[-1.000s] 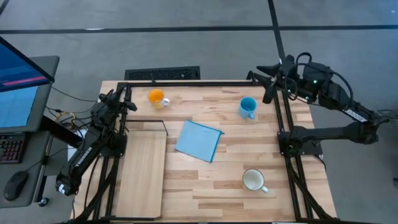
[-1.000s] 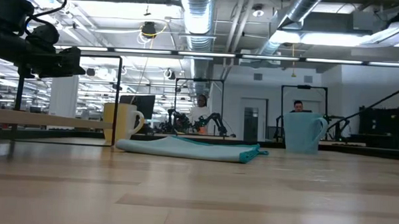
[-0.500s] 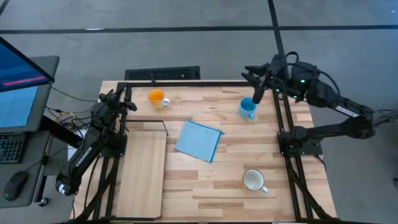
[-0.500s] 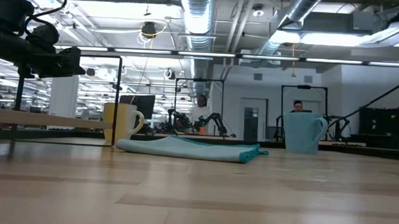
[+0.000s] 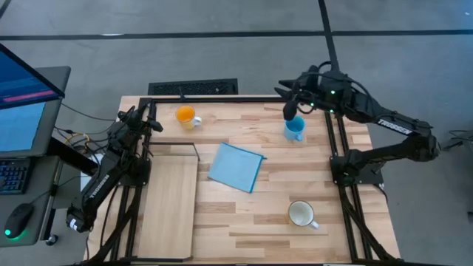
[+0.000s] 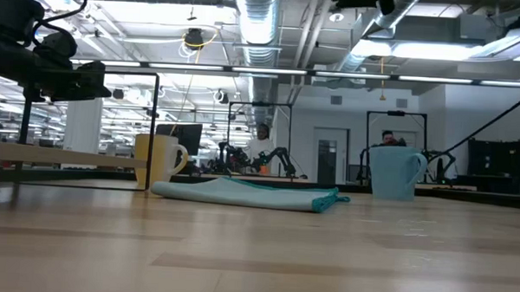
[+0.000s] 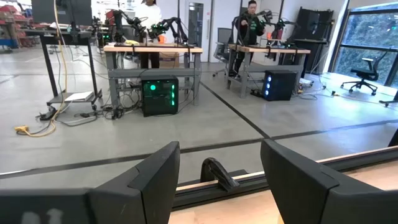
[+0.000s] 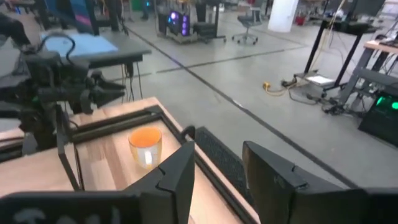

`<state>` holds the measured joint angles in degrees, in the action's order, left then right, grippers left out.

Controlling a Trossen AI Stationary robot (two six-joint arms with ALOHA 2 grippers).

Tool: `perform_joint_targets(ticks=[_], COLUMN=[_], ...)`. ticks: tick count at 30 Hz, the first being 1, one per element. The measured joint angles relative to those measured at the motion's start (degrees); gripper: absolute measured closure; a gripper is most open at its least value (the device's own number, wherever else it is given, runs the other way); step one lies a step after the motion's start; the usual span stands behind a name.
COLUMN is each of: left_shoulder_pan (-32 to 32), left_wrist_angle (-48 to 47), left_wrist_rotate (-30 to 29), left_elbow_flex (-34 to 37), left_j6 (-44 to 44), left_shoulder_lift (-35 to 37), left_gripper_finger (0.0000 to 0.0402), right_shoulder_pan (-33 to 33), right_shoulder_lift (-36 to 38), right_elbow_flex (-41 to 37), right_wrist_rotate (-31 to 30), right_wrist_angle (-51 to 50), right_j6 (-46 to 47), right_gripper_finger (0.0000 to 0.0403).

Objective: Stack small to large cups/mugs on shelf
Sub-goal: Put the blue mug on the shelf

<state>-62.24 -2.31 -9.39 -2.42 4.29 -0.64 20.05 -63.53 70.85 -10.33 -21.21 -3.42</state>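
Right gripper [image 5: 289,103], fingers parted and empty, hovers above the light blue mug [image 5: 294,128] at upper right of the high view; left gripper [image 5: 151,116] waits open, upper left.

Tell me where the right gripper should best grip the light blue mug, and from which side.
Probably the rim wall, from above: the blue mug stands upright, mouth open, with the open right gripper already near it. Its handle points toward the white mug, so grip away from it.
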Motion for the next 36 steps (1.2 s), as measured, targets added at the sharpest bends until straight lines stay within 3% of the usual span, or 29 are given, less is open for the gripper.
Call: perform_joint_targets(ticks=[9, 29, 36], left_shoulder_pan=[0.0, 0.0, 0.0], left_wrist_angle=[0.0, -0.07, -0.09], left_wrist_rotate=[0.0, -0.02, 0.0], left_elbow_flex=[0.0, -0.02, -0.02], left_j6=[0.0, 0.0, 0.0], left_shoulder_lift=[0.0, 0.02, 0.01], left_gripper_finger=[0.0184, 0.0184, 0.0184], right_shoulder_pan=[-0.57, -1.99, -4.02], right_shoulder_lift=[-2.56, -1.26, -1.24], right_elbow_flex=[0.0, -0.04, -0.04], right_wrist_rotate=[0.0, -0.09, -0.2], right_wrist_angle=[-13.0, -51.27, -56.06], right_j6=[5.57, 30.33, 35.56], right_gripper_finger=[0.025, 0.0249, 0.0254])
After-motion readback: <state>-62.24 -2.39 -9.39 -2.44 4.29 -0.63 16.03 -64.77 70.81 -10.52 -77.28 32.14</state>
